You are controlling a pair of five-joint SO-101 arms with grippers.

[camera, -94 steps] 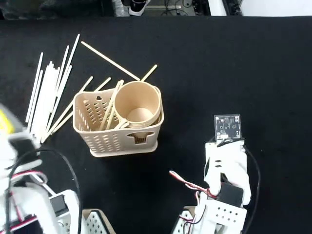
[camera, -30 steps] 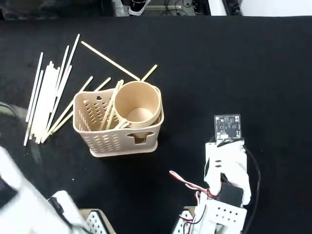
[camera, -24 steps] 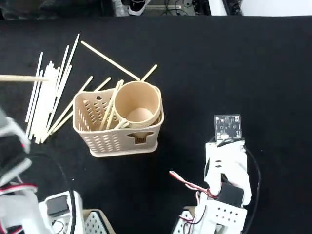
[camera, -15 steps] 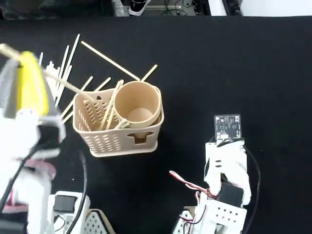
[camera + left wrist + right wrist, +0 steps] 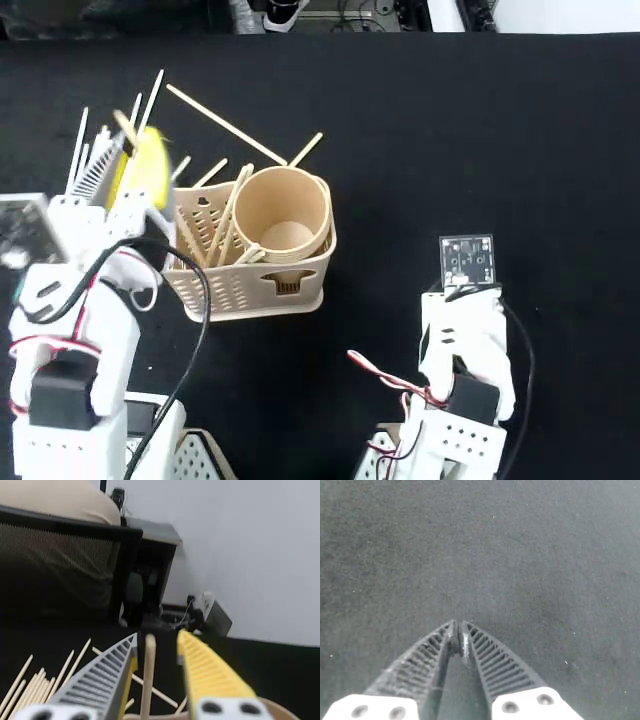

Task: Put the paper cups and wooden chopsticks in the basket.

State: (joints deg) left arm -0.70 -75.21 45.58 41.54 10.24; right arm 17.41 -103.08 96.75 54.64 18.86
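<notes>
A beige slotted basket (image 5: 250, 290) stands left of the table's centre. It holds a paper cup (image 5: 283, 205) and a few wooden chopsticks (image 5: 225, 215) that lean on its rim. Above the basket's left edge, my left gripper (image 5: 128, 150) is open around a chopstick (image 5: 125, 125) it has let go into the basket. In the left wrist view this chopstick (image 5: 147, 675) stands upright between the grey and yellow fingers of that gripper (image 5: 156, 637). My right gripper (image 5: 457, 630) is shut on nothing, low over bare black cloth, on the right arm (image 5: 465, 330) at the front right.
Several loose chopsticks (image 5: 80, 145) lie in a bundle left of the basket, also seen as chopsticks (image 5: 30, 690) in the left wrist view. One long chopstick (image 5: 225, 122) lies behind the basket. The table's right half is bare black cloth (image 5: 480, 130).
My left arm came in from the front left, lifted a chopstick off the pile, and swung right to the basket's left edge. The right arm kept still.
</notes>
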